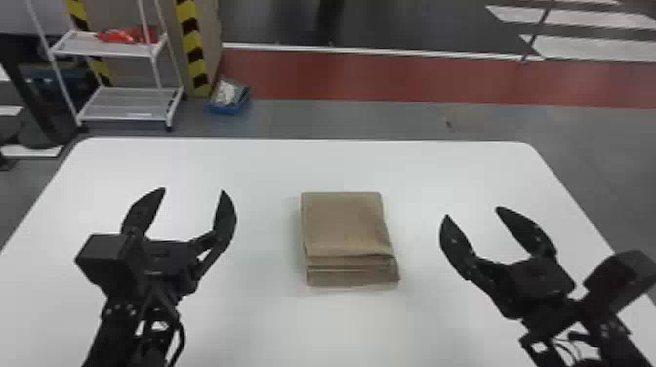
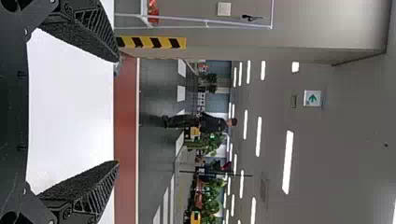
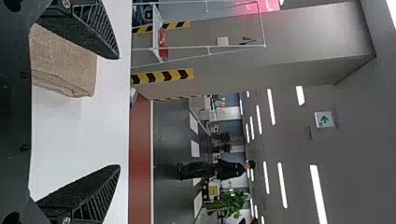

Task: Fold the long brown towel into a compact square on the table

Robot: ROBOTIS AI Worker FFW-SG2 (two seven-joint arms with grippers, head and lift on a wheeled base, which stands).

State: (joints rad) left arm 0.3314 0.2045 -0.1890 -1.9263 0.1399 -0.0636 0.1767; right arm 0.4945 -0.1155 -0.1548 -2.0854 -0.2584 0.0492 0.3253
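At the middle of the white table (image 1: 263,166), the brown towel (image 1: 344,222) lies folded. Left gripper (image 1: 192,191) and right gripper (image 1: 472,213) flank it, both open. Fold judged nearly complete; square the staggered near layers (image 1: 351,278) with light, level pressure, avoiding drag.

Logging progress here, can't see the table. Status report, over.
Left gripper, right gripper: open, empty, either side of brown towel. Towel folded on table, layers uneven at near edge. No obstruction seen.
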